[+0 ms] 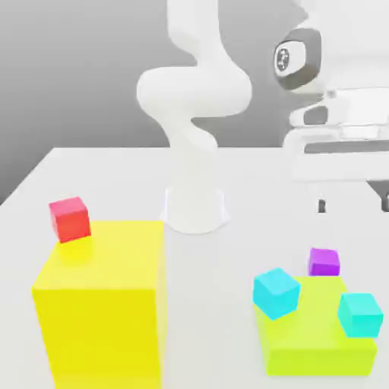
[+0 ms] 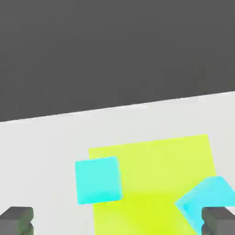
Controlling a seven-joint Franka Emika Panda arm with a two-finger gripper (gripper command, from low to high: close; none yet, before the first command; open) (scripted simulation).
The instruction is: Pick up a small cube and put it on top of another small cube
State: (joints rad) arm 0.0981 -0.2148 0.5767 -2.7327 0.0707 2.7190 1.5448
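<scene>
On the white tabletop [image 1: 114,182], toward the exterior view's right, a flat yellow-green block [image 1: 315,342] is seen with the small purple cube [image 1: 324,262] resting at its far edge, just beside the block's back rim; whether the cube sits on the block or on the tabletop behind it cannot be told. Two cyan cubes are carried by the block: one [image 1: 276,292] at its far-left corner and tilted, the other [image 1: 359,314] toward the exterior view's right side. At the exterior view's left, a tall yellow block [image 1: 102,304] is placed, with a red cube [image 1: 70,219] at its far left corner. The white arm's base [image 1: 195,205] is set at the middle of the tabletop. The gripper [image 1: 352,205] is held high above the yellow-green block, well apart from every cube, its fingers [image 2: 16,219] spread wide with nothing between them.
</scene>
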